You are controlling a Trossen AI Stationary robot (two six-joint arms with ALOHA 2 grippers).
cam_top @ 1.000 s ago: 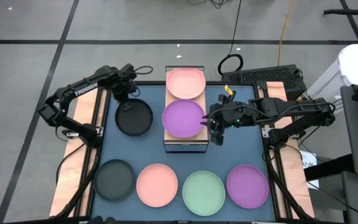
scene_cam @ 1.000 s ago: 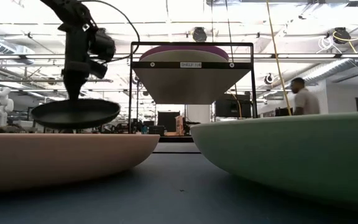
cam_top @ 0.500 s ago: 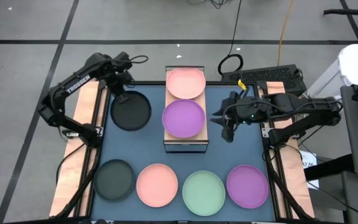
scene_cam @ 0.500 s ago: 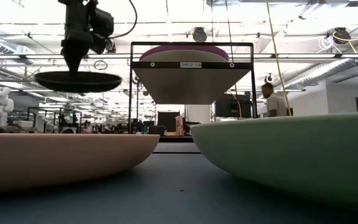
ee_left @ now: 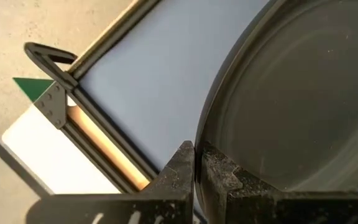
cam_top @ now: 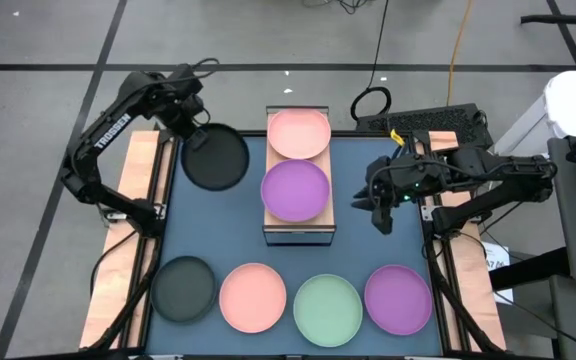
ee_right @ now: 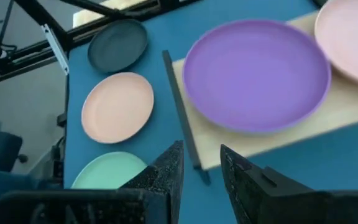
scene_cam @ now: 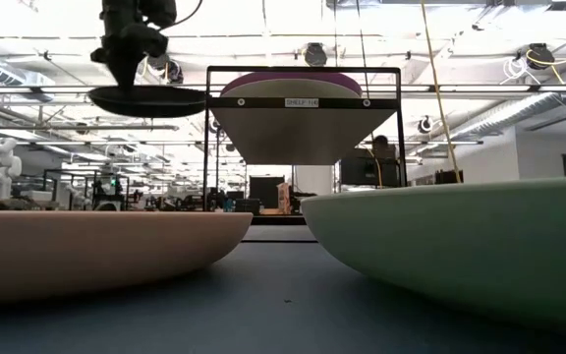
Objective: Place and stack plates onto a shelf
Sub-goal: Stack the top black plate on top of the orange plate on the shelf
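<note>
Three plates sit on the shelf (cam_top: 299,224), a pink plate (cam_top: 299,133), and a purple plate (cam_top: 295,190) stacked on a mint green plate, while the left tool (cam_top: 192,130) holds a black plate (cam_top: 216,158) clamped by its rim in the air beside the shelf, the right tool (cam_top: 380,214) hangs partly open and empty, and four plates wait on the worktop (cam_top: 378,245)

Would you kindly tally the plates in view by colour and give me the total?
Black plates: 2, one held aloft, one on the mat
Pink plates: 2, on the shelf and on the mat
Purple plates: 2, on the shelf and on the mat
Mint green plates: 2, on the shelf and on the mat
Total: 8
</note>
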